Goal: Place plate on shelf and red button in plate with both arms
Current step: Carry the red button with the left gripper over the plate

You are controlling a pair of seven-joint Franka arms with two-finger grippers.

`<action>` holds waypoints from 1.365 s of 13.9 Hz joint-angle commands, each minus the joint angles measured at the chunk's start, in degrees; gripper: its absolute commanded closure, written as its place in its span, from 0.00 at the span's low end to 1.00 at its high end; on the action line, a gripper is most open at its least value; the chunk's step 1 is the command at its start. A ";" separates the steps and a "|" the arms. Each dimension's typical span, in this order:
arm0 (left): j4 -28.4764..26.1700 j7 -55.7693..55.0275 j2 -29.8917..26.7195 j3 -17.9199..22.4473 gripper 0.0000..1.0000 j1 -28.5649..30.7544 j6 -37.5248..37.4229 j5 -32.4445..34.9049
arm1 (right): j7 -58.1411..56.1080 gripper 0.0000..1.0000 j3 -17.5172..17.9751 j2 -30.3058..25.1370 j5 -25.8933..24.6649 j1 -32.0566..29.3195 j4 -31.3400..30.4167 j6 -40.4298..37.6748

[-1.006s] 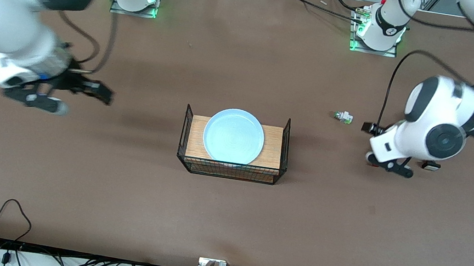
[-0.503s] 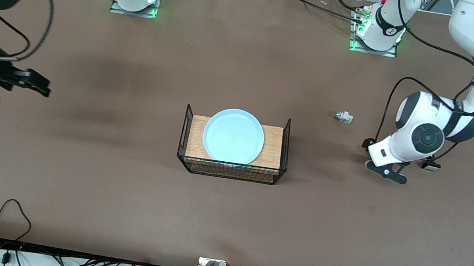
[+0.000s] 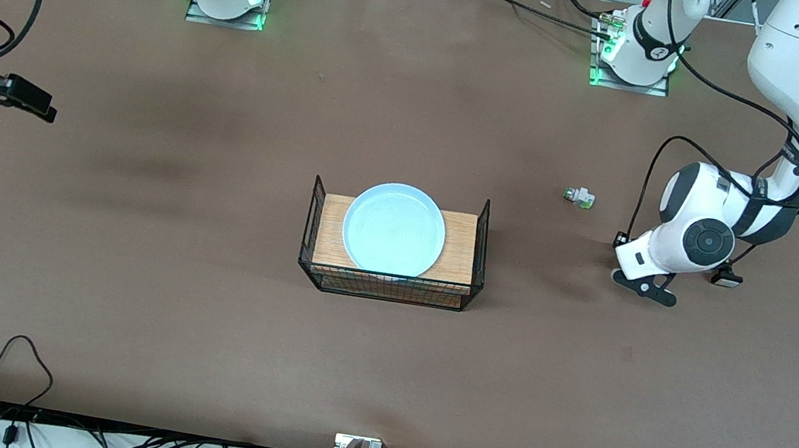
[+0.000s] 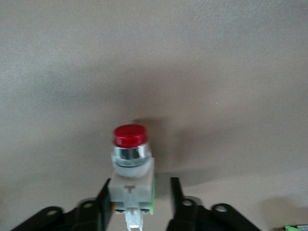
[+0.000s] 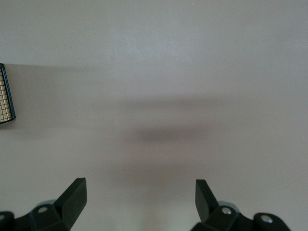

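The pale blue plate (image 3: pixel 394 228) lies in the wire basket (image 3: pixel 484 224) at the table's middle. The red button (image 4: pixel 131 163), a whitish body with a red cap, lies on the table between my left gripper's (image 4: pixel 139 185) open fingers. One finger is against its body, and the other stands apart from it. In the front view the left gripper (image 3: pixel 633 270) is low over the table toward the left arm's end, and the hand hides the button. My right gripper (image 3: pixel 33 104) is open and empty over bare table at the right arm's end; it also shows in the right wrist view (image 5: pixel 139 185).
A green-tipped white button (image 3: pixel 579 197) lies farther from the front camera than the left gripper. A black button with a white cap (image 3: pixel 726 279) lies beside the left hand. The basket has a wooden floor (image 3: pixel 459 248); its corner shows in the right wrist view (image 5: pixel 6 96).
The right arm has swung away from the basket toward its own end of the table. The left hand has settled lower around the red button.
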 commanded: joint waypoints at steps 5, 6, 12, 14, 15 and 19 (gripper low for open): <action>7.45 0.29 -2.36 -2.18 1.00 -0.02 -14.59 0.31 | -0.12 0.00 1.56 -7.70 -0.94 -0.48 -4.57 -0.99; 10.79 0.20 -2.97 -3.93 1.00 0.16 -19.68 0.21 | -0.12 0.00 1.65 -7.44 -0.85 -0.40 -3.87 -1.16; 36.71 -0.24 -3.33 -12.36 0.98 -1.77 -44.95 -18.92 | -0.65 0.00 2.00 -6.20 -0.85 0.04 -1.58 -1.16; 41.21 -1.37 -2.28 -15.19 0.97 -5.36 -44.96 -21.40 | -0.65 0.00 2.01 -6.29 -1.02 -0.04 -1.50 -1.25; 43.14 -3.56 -1.58 -15.28 0.97 -8.42 -44.09 -22.45 | -0.74 0.00 1.92 -6.29 -0.94 -0.13 -1.58 -1.25; 49.22 -20.32 5.62 -15.02 0.94 -20.21 -27.61 -22.64 | -0.30 0.00 1.92 -6.20 -0.59 -0.05 -1.58 -1.17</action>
